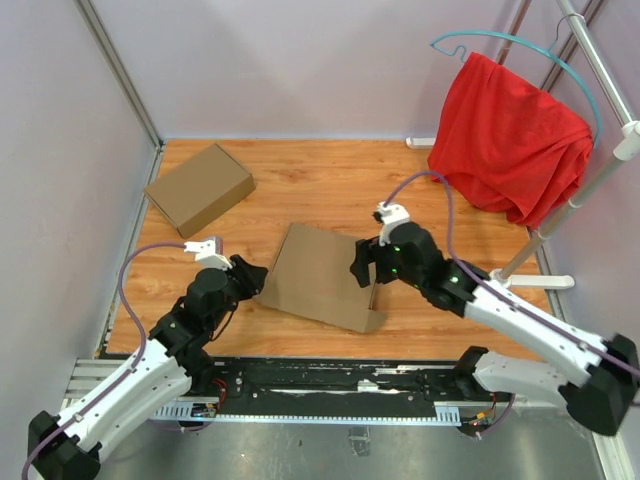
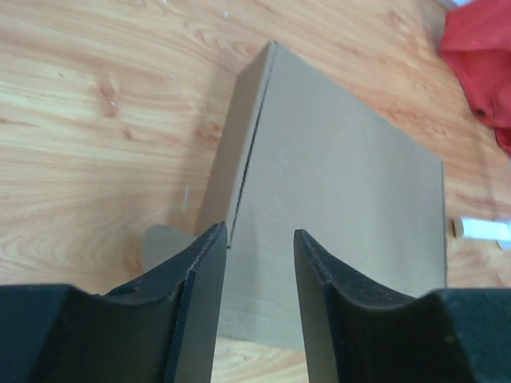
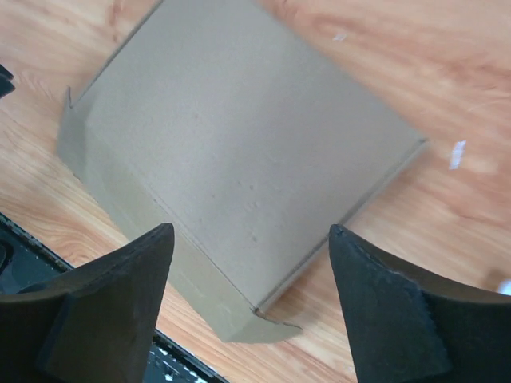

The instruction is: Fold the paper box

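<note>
The paper box (image 1: 318,275) lies closed and flat on the wooden table (image 1: 330,180), brown, with a small tab (image 3: 279,325) sticking out at its near right corner. My left gripper (image 1: 256,279) is at the box's left edge. In the left wrist view the left gripper (image 2: 259,231) is open, and the box (image 2: 335,183) shows through the gap just beyond the fingertips. My right gripper (image 1: 362,264) hovers over the box's right edge. Seen from the right wrist, that gripper (image 3: 251,228) stands wide open above the lid (image 3: 239,136), holding nothing.
A second closed brown box (image 1: 200,187) sits at the back left. A red cloth (image 1: 510,135) hangs on a hanger from a metal rack (image 1: 600,70) at the back right. A black rail (image 1: 330,385) runs along the near table edge.
</note>
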{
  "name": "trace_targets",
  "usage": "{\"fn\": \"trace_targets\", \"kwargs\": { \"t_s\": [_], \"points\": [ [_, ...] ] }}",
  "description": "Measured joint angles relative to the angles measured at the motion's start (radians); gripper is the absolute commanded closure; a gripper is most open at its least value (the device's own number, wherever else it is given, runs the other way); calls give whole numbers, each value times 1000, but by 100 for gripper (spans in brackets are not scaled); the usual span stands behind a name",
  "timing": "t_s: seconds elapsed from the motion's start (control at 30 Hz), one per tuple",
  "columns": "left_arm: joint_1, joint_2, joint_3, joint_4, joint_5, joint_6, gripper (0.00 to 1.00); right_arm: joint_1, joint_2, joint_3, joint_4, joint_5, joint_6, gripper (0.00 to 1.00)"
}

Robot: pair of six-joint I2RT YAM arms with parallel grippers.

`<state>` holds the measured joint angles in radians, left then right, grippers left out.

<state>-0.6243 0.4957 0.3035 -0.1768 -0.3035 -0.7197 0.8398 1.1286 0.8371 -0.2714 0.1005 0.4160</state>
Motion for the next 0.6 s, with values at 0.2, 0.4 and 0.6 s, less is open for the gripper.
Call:
{"fn": "trace_targets", "kwargs": {
  "t_s": [0.2, 0.4, 0.6],
  "points": [
    [0, -4, -38, 106, -109, 31, 31, -20, -293, -130, -41, 51, 45, 7],
    [0, 77, -69, 233, -155, 40, 18, -28, -282, -324, 21, 49, 183, 2],
    [14, 290, -45, 335, -104, 51, 19, -81, -177, -360, 123, 9, 272, 2]
  ]
}}
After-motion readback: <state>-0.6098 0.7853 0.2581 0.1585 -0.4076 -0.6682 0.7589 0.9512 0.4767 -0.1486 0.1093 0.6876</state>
